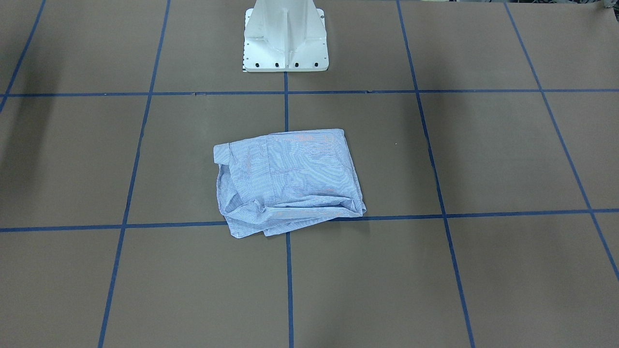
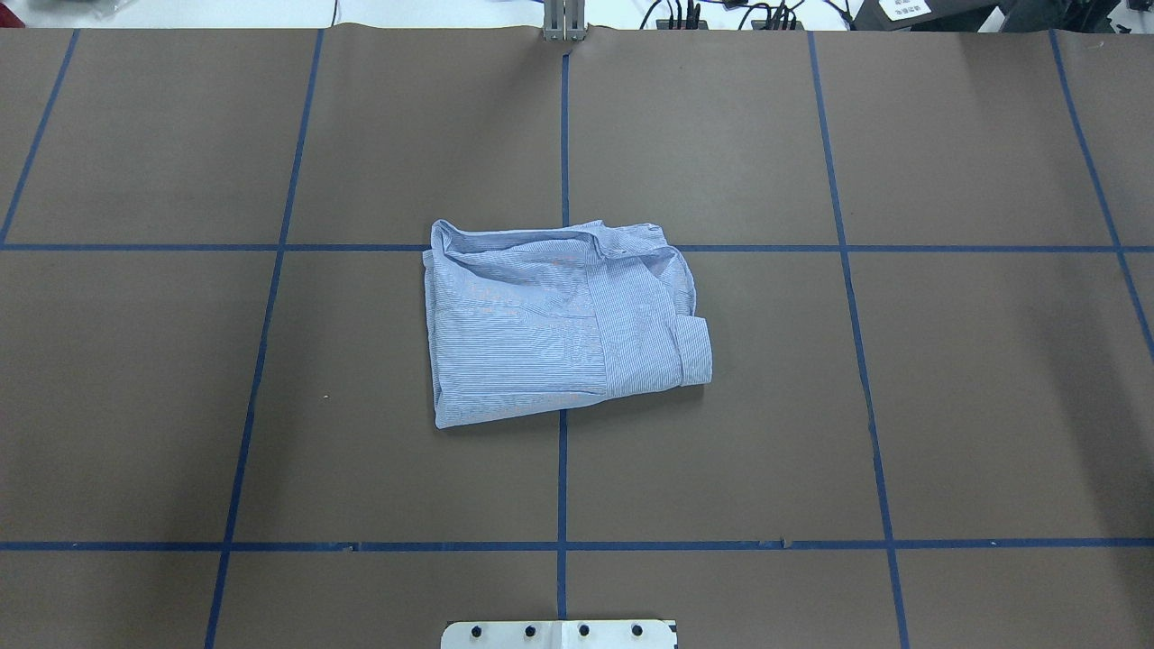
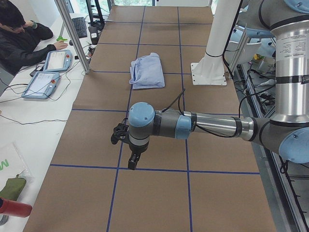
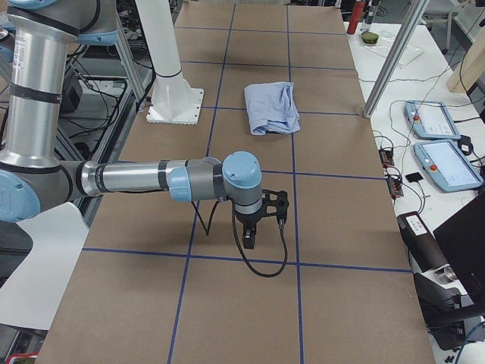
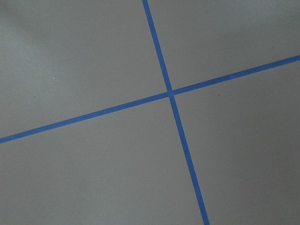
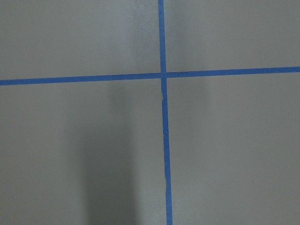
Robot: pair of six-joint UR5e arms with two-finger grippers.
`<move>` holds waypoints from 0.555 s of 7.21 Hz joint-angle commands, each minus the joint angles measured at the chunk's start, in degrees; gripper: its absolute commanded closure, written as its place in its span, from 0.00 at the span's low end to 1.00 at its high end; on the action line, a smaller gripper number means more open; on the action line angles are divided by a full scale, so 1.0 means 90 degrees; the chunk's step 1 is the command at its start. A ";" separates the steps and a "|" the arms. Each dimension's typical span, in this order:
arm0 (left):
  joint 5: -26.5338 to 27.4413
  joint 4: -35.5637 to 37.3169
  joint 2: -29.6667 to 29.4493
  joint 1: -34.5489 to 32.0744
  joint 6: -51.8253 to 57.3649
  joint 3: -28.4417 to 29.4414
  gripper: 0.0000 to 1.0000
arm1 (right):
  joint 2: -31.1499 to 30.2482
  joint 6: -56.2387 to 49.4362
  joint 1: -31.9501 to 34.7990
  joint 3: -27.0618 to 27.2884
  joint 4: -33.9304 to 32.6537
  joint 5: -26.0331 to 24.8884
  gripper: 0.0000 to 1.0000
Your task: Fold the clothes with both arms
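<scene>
The clothes are one light blue striped shirt, folded into a rough rectangle at the middle of the brown table, over a crossing of blue tape lines. It also shows far off in the side views. Neither arm touches it. My left gripper hangs over the table near that end, far from the shirt, and I cannot tell whether it is open or shut. My right gripper hangs likewise over the opposite end, its state also unclear. Both wrist views show only bare table and tape.
The white pedestal base stands at the robot's edge of the table. A person sits at a side desk with teach pendants. Metal posts stand at the table's far edge.
</scene>
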 commanded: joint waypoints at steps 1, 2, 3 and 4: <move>0.0000 0.0000 0.0000 0.0000 -0.0006 0.0000 0.00 | 0.0003 0.0021 0.0000 0.0000 0.0000 0.0000 0.00; 0.0000 0.0000 -0.0010 0.0000 -0.0025 0.0000 0.00 | 0.0003 0.0021 0.0000 0.0000 0.0000 0.0000 0.00; 0.0000 0.0000 -0.0010 0.0000 -0.0026 -0.0010 0.00 | 0.0003 0.0031 0.0000 0.0029 0.0000 0.0000 0.00; 0.0000 0.0000 -0.0010 0.0000 -0.0026 -0.0020 0.00 | 0.0003 0.0031 0.0000 0.0030 0.0000 0.0000 0.00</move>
